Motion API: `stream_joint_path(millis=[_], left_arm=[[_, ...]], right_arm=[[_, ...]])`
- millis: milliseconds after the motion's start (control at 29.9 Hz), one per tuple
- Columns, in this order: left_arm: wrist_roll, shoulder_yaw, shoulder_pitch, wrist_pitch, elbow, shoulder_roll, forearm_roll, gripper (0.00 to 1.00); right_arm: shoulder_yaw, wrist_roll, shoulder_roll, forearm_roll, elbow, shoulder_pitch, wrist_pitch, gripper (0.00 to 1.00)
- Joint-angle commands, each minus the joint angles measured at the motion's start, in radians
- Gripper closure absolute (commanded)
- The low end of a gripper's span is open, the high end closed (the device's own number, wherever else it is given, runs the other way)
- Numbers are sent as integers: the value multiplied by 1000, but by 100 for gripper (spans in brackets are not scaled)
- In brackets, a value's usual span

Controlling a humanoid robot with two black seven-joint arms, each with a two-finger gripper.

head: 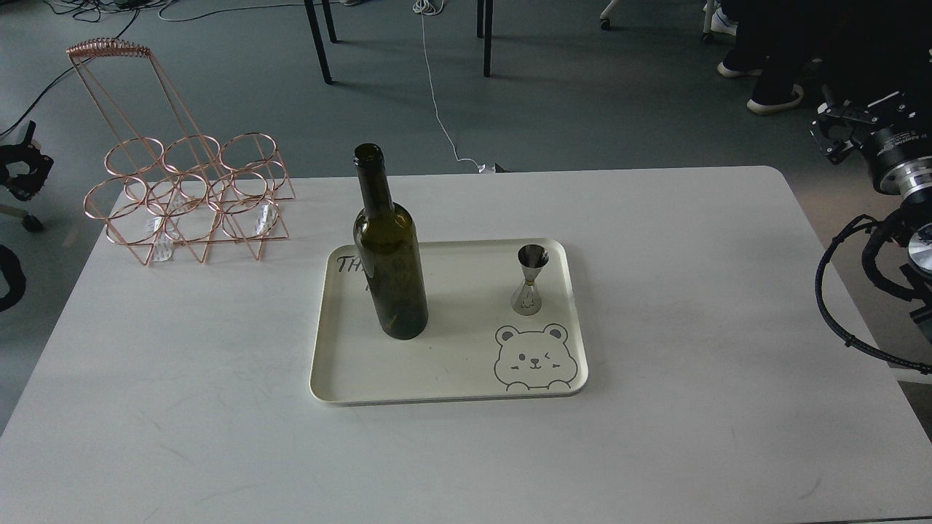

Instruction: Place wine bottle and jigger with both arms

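The dark olive-green wine bottle (391, 255) stands upright on the left half of a cream tray (451, 378) in the middle of the white table. On the tray's right half stands the small steel jigger (531, 280), upright, just above a printed bear face. My left gripper (22, 166) hangs off the table's left edge, far from both items, dark and small. My right gripper (837, 131) is beyond the table's far right corner, also well away. Neither gripper touches anything, and their fingers cannot be told apart.
A copper wire bottle rack (186, 193) stands at the table's back left corner. Black cables loop from my right arm (837, 306) past the table's right edge. Chair legs and a person's feet are on the floor behind the table.
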Motion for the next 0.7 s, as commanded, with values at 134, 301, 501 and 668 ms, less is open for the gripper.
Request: stream_joint_path(millis=[134, 301, 501, 668], left_arm=[[3, 1, 0, 0, 1, 3, 2, 1], [0, 3, -1, 0, 7, 0, 8, 1], [6, 1, -6, 0, 7, 3, 9, 1], [12, 9, -26, 0, 6, 6, 12, 1]], right_arm=[[7, 0, 0, 0, 5, -1, 0, 0], [4, 0, -8, 0, 17, 8, 0, 0], [-8, -1, -86, -14, 157, 11, 0, 0], [-59, 0, -213, -133, 364, 13, 0, 1]])
